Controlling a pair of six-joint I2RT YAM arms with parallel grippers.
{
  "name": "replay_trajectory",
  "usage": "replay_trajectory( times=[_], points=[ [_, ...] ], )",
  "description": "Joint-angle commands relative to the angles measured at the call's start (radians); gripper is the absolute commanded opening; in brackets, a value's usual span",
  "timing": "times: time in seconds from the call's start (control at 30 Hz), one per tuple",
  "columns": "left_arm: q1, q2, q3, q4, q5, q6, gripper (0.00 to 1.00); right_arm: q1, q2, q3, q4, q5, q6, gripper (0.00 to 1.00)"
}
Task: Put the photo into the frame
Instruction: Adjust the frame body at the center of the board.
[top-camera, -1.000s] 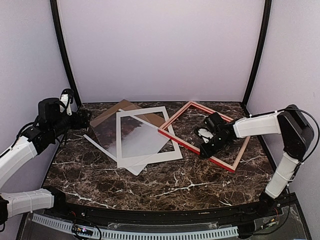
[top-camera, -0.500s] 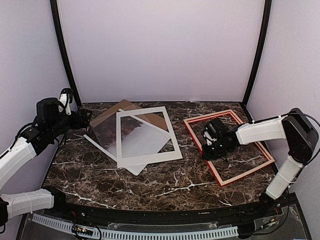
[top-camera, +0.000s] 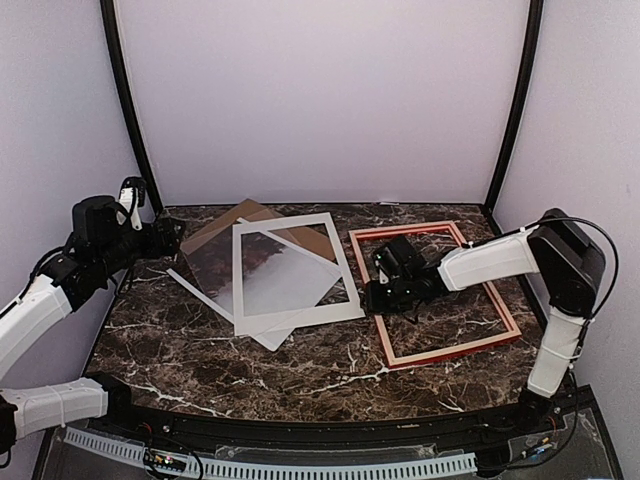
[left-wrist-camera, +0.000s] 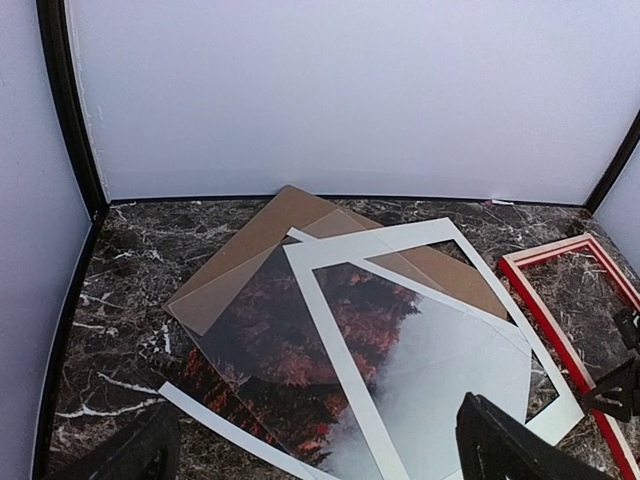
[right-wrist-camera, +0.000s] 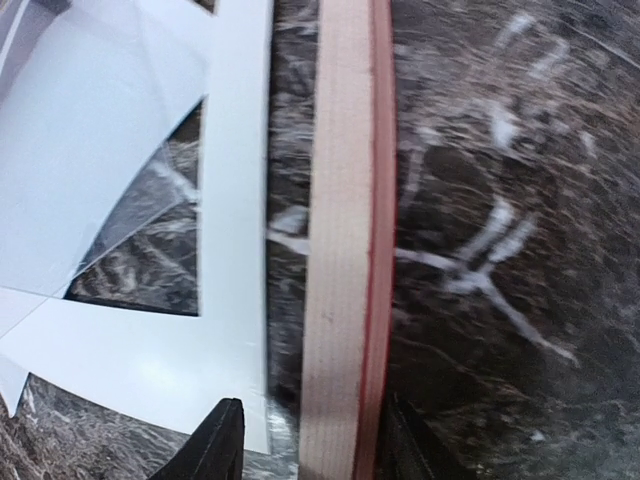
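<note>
Right of centre on the marble table (top-camera: 300, 372), the frame (top-camera: 450, 351) lay flat, pale wood face up, slightly skewed to the table edges. Right gripper (top-camera: 378, 295) sat at the frame's left rail. In the right wrist view one finger was on either side of the rail, opening and not clamped on it. Left gripper (top-camera: 168, 237) hovered over the far left of the table with its fingers (left-wrist-camera: 505, 445) spread wide, nothing between them.

Photo (top-camera: 272, 272) lay left of centre, printed side up, red-brown terrain towards the left and pale mist towards the right. It rested on the brown backing board (top-camera: 232, 221), with the white mat (top-camera: 243, 300) lying skewed on top. Mat's right edge ran just beside the frame's left rail, a thin strip of marble showing between them. Photo and frame were apart.
</note>
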Motion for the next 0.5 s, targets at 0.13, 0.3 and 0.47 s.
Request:
replay_trajectory(
  times=[0.13, 0.3, 0.47],
  points=[
    [-0.006, 0.034, 0.009, -0.048, 0.019, -0.052, 0.99, 0.068, 0.045, 0.07, 0.069, -0.049, 0.046, 0.63],
    [-0.011, 0.085, 0.011, -0.057, 0.023, -0.103, 0.99, 0.069, -0.025, 0.077, 0.056, -0.043, -0.036, 0.72],
    [-0.02, 0.187, 0.003, -0.063, 0.017, -0.219, 0.99, 0.069, -0.035, 0.156, -0.017, -0.001, -0.148, 0.96]
  ],
)
